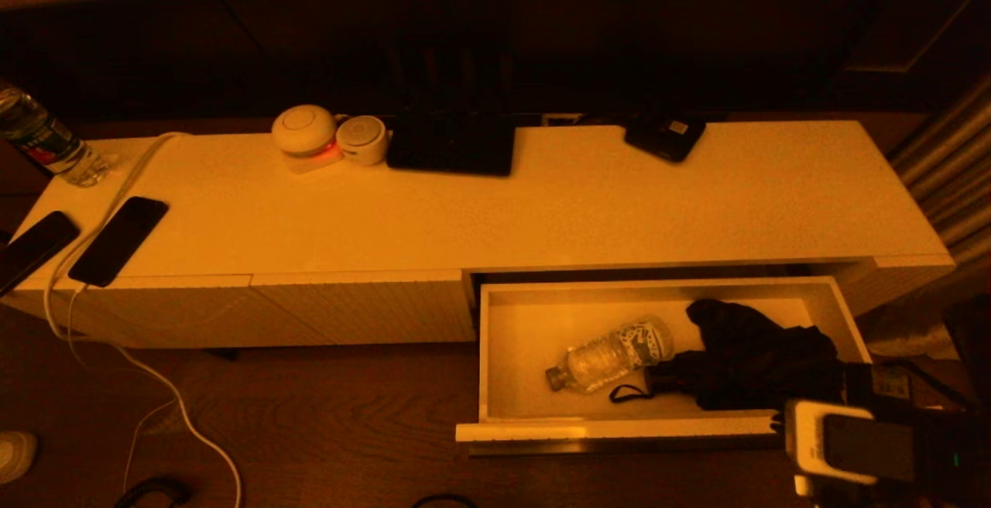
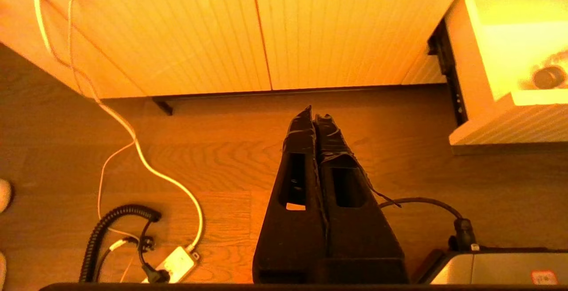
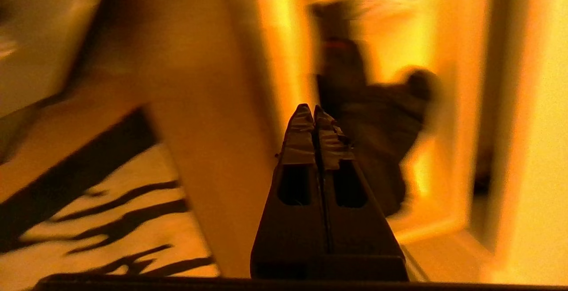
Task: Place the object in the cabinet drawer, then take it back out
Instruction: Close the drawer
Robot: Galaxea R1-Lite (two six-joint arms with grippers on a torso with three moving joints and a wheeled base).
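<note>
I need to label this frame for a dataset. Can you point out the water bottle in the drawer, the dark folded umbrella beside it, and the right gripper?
water bottle [image 1: 612,355]: head view, on its clear body.
dark folded umbrella [image 1: 755,357]: head view, on its bunched fabric.
right gripper [image 3: 313,112]: right wrist view, at the shut fingertips.

The right hand [image 3: 314,111] sits low at the near right, fingers pressed together and empty. The left hand [image 2: 316,116] hangs parked, fingers likewise together.

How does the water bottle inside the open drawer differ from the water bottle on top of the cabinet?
The bottle in the drawer lies on its side beside a dark folded umbrella; the bottle on the cabinet stands upright at the far left corner, near two phones. Both are clear plastic with labels.
</note>
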